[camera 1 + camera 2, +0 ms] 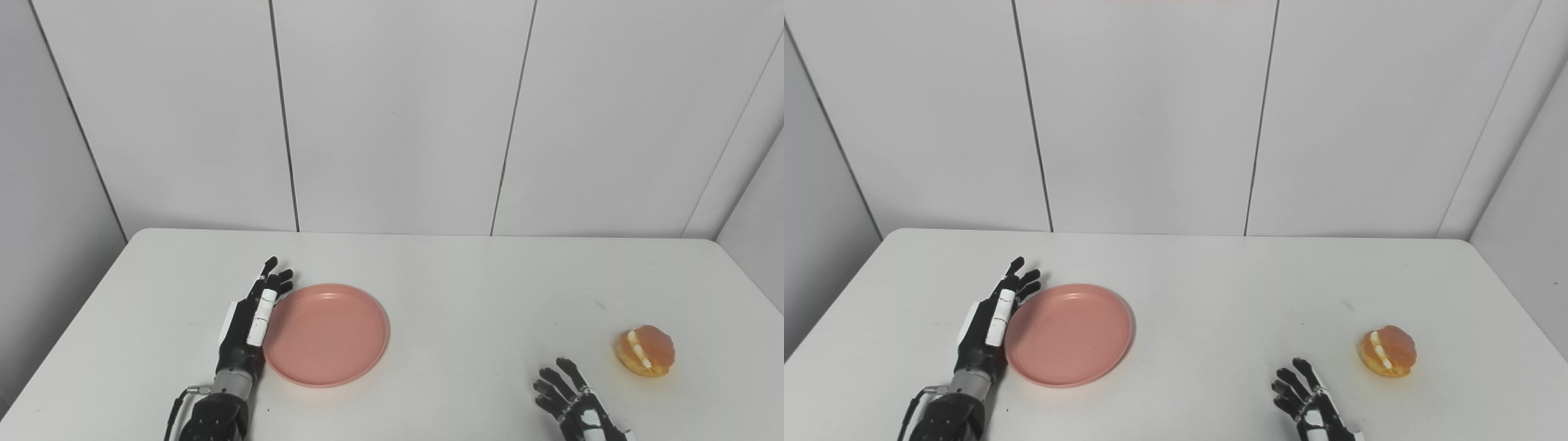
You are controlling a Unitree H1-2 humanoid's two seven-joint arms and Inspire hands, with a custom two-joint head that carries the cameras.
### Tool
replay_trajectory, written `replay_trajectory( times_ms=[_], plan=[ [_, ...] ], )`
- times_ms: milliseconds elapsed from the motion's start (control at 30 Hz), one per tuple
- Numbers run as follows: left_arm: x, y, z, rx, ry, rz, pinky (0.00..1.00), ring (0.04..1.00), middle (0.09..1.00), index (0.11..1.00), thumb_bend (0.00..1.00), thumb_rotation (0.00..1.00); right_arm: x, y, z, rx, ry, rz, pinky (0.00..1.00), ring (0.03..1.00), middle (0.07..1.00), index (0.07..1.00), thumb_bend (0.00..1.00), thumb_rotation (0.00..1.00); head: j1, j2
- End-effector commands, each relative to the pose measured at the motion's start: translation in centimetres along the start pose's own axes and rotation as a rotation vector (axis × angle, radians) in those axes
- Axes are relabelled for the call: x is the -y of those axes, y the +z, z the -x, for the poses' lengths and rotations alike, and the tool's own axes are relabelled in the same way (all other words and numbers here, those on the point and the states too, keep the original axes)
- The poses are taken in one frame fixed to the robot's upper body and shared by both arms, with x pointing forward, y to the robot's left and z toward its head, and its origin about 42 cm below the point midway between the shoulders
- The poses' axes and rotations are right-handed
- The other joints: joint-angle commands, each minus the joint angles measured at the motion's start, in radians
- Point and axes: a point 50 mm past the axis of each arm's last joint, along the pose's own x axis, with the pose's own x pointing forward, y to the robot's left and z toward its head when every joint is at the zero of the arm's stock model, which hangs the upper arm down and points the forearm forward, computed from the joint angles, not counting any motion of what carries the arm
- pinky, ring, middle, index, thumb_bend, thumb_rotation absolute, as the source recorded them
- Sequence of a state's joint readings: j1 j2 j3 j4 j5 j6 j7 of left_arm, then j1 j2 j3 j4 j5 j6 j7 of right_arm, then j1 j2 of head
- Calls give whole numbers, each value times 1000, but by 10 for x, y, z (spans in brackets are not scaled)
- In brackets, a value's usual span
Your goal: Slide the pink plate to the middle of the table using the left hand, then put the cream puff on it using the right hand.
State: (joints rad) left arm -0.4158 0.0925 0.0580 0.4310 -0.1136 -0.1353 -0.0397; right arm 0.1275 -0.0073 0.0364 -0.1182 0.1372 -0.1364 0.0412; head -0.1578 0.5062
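Observation:
The pink plate [327, 334] lies flat on the white table [465, 288], left of the middle. My left hand [252, 318] is open, fingers straight, its edge against the plate's left rim. The cream puff [645, 350], golden with white cream in its split, lies on the table at the right. My right hand [572, 401] is open and empty near the front edge, a little left of the cream puff and apart from it. The same scene shows in the right eye view: plate [1069, 334], left hand [992, 318], cream puff [1387, 350], right hand [1307, 404].
Grey wall panels [398, 116] stand behind the table's far edge. A cable [177, 407] runs along my left wrist. Bare table surface lies between the plate and the cream puff.

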Motion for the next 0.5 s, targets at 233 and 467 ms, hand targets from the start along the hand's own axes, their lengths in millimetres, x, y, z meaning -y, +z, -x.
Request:
replay_trajectory(
  times_ms=[233,467],
  plan=[
    [39,-14,16,-73,-23,133,844,898,888,938,757,971,-27,-19,9,-163,19,-38,835,828,835,885,813,915,-48,12],
    [51,-11,13,-77,-31,154,854,899,885,933,774,965,-36,-18,7,-165,28,-39,854,839,845,895,787,921,-97,28]
  ],
)
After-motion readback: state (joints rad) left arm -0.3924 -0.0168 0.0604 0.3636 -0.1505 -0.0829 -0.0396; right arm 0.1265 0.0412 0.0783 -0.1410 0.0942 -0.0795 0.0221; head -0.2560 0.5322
